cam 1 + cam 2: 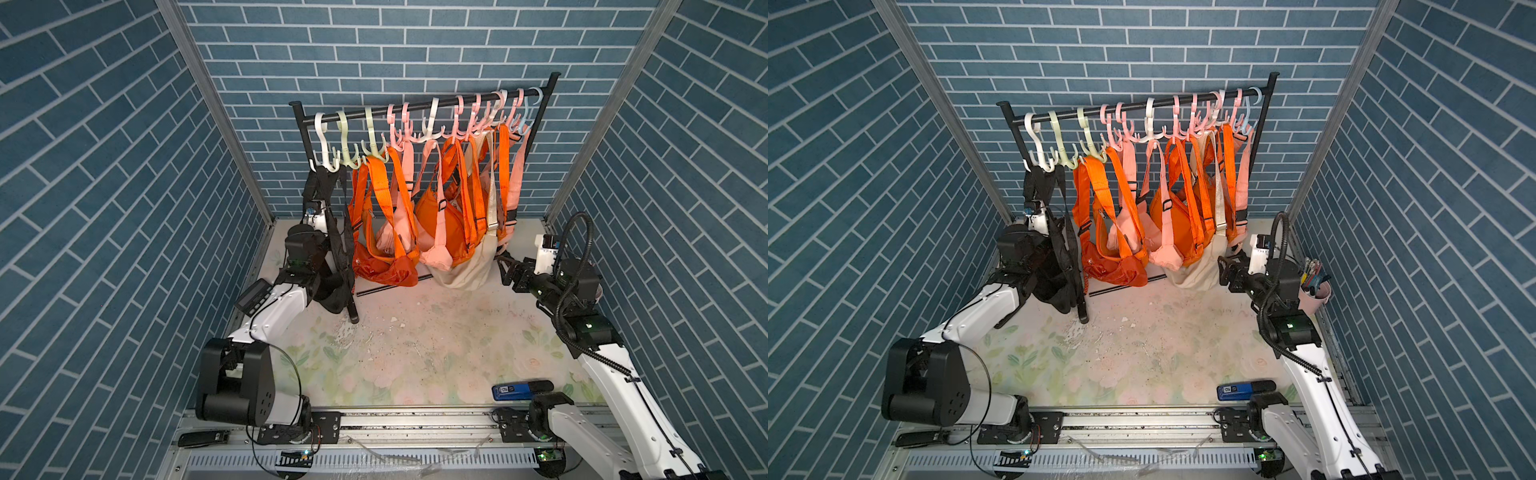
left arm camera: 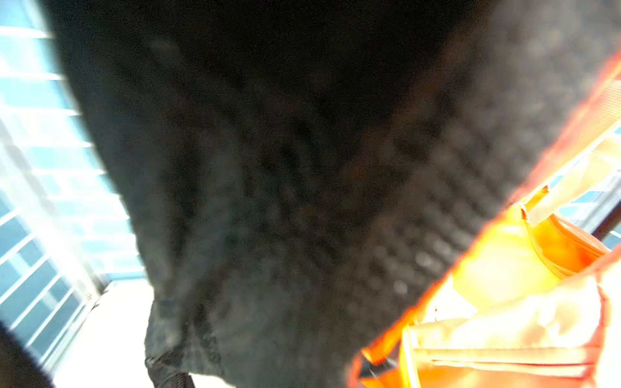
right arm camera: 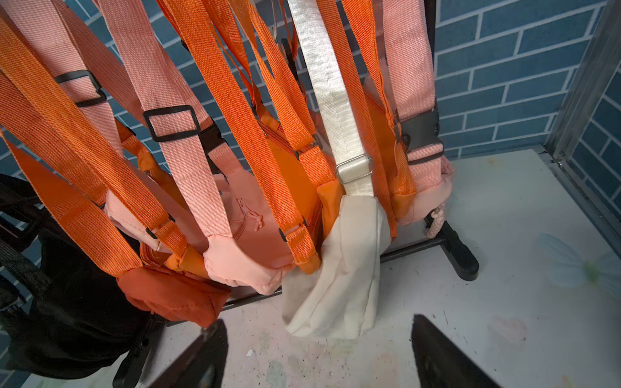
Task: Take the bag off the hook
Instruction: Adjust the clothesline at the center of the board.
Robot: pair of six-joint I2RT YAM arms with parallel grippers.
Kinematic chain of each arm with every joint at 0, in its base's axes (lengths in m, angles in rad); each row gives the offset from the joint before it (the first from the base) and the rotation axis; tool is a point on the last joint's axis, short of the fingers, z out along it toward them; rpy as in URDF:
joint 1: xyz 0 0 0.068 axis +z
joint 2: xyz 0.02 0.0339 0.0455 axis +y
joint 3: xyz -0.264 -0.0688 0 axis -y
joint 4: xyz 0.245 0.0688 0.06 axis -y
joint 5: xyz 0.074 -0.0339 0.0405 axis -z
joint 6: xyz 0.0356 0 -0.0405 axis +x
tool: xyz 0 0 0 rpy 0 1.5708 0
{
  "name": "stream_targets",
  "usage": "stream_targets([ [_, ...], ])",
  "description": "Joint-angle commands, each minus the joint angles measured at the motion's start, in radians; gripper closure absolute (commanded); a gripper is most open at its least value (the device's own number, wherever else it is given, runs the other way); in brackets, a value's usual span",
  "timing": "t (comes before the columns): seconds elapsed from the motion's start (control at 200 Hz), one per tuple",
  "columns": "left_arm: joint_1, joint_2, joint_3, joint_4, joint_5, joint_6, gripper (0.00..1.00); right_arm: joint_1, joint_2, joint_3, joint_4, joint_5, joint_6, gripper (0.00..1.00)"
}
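Blue rectangular plastic device (image 1: 512,391) lying at five o'clock on floral tabletop (image 1: 415,353); pink pen-filled cup (image 1: 1315,294) sitting at three o'clock.

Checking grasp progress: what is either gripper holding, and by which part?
Right gripper: open, empty. Left gripper: pressed into straps of the black bag under the white hook, but whether it grips them cannot be told.

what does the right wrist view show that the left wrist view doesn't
Only the right wrist view: the cream bag on its white strap, the rack's foot, and the open right gripper facing the cream bag. Only the left wrist view: the black bag pressed close, its mesh weave blurred and filling most of the frame; no gripper fingers show. Both: the black bag, orange bags and the blue brick wall.
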Motion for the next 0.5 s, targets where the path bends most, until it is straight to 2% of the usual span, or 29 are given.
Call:
stream_targets([
  [0.0,0.034,0.078,0.081,-0.026,0.179,-0.094,1.0,0.005,0.014,0.035,0.021,-0.007,0.026,0.15],
  [0.495,0.059,0.393,0.429,-0.012,0.304,-0.125,1.0,0.006,0.086,0.098,0.052,0.007,0.015,0.15],
])
